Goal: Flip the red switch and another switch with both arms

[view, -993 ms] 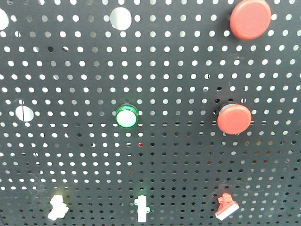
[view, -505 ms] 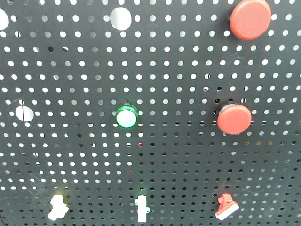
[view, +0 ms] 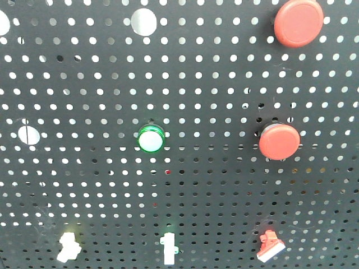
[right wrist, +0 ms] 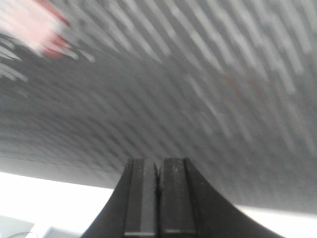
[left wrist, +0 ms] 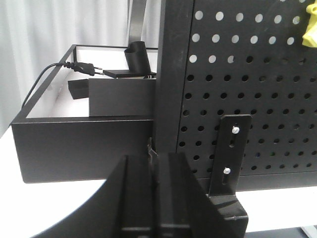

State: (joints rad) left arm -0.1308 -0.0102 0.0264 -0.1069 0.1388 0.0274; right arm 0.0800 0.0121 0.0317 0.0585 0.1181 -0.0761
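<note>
On the black pegboard's bottom row in the front view, the red switch [view: 270, 246] with its white tip sits at the right. The pale yellow switch [view: 68, 247] sits at the left. Neither gripper appears in that view. My left gripper [left wrist: 157, 161] is shut and empty, low beside the pegboard's frame post; the yellow switch [left wrist: 311, 29] shows far up to its right. My right gripper [right wrist: 158, 166] is shut and empty under a blurred pegboard. A red-and-white smear [right wrist: 37, 27], likely the red switch, lies far up to its left.
A narrow white-and-green toggle [view: 168, 247] sits between the two switches. A green-ringed button [view: 151, 139] and two big red push-buttons [view: 279, 141] [view: 298, 22] are higher up. A black open box [left wrist: 79, 129] with a cable stands left of the post [left wrist: 171, 74]; a metal bracket [left wrist: 232, 153] stands to its right.
</note>
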